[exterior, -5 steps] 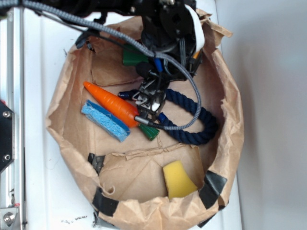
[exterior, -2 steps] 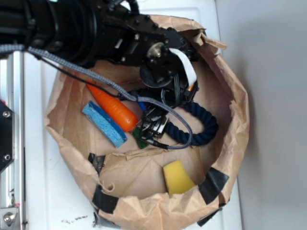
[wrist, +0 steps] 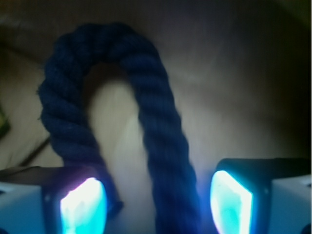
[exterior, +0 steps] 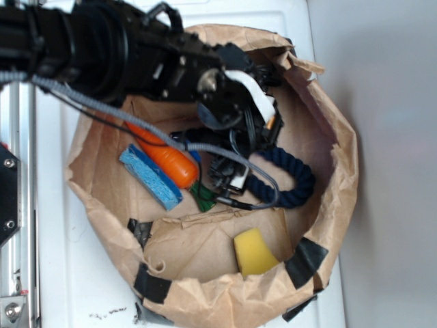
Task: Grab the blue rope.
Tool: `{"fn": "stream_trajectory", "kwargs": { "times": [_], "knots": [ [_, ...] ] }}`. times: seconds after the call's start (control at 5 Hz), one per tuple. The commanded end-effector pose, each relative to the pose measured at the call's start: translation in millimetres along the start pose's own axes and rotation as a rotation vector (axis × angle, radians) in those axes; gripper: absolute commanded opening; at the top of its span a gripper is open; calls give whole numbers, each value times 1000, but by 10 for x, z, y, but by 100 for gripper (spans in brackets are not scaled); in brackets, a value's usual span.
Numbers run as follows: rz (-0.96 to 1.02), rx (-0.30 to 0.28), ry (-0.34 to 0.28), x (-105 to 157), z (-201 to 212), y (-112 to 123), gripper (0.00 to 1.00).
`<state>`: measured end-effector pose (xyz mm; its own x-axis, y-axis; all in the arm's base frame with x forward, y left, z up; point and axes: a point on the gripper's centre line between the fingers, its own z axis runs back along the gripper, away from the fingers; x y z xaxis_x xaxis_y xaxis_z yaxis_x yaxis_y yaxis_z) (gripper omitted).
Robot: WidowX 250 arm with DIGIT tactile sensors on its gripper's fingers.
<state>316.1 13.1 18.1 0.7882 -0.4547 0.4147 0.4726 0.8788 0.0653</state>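
Observation:
The blue rope [exterior: 293,179] is a thick navy twisted rope, bent into a U on the floor of the brown paper basket [exterior: 328,123]. In the wrist view the blue rope [wrist: 161,141] runs down between my two lit fingers, one strand in the gap and the other strand beside the left finger [wrist: 83,207]. My gripper [wrist: 157,204] is open, with clear space on both sides of the middle strand. From outside, the gripper [exterior: 232,179] points down over the rope's left part, and the arm hides that end.
An orange toy carrot [exterior: 164,156] with a green top [exterior: 203,196] lies left of the gripper. A light-blue sponge [exterior: 150,178] sits beside it. A yellow wedge [exterior: 252,251] lies on the basket's front flap. My grey braided cable [exterior: 123,113] hangs over the basket.
The arm has swung down and forward over the basket, bringing the gripper lower onto the rope's left part. The rope, carrot and sponge have hardly shifted.

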Motion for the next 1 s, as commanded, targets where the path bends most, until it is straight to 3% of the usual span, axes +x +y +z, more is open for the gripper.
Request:
{"fn": "stream_trajectory", "kwargs": {
  "times": [0.0, 0.6, 0.8],
  "knots": [
    [-50, -14, 13, -31, -129, -128, 0],
    [-37, -62, -14, 5, 44, -44, 0],
    [-14, -103, -21, 53, 218, 32, 0]
  ]
}}
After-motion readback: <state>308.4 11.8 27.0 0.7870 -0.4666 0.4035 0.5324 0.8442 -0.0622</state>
